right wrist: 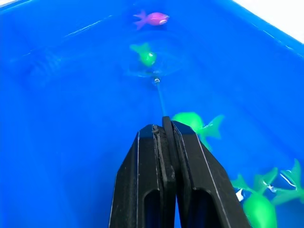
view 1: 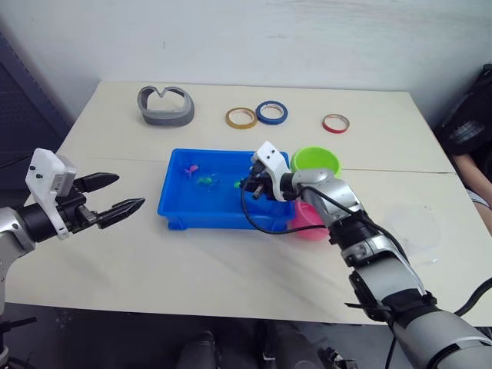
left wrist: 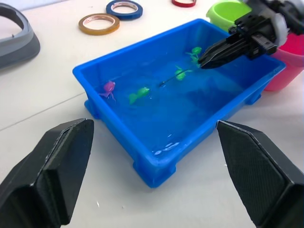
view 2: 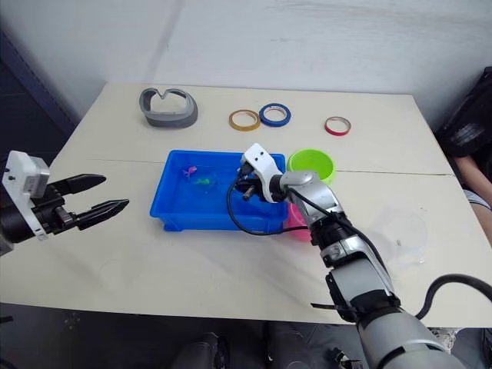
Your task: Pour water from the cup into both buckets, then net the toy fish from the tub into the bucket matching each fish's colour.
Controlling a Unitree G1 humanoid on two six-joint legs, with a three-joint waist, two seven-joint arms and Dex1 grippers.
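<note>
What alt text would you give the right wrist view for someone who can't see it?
The right gripper, shut on the net by its thin handle, holds the hoop around a green fish in the blue tub; a pink fish lies beyond.

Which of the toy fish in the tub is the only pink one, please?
The pink fish at the tub's far-left corner, just beyond the green fish in the net's hoop; every other fish showing is green.

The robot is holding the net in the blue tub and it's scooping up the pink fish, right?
Not quite. The right gripper does hold the net in the blue tub, but the right wrist view shows a green fish in the hoop. The pink fish swims free beyond it.
</note>
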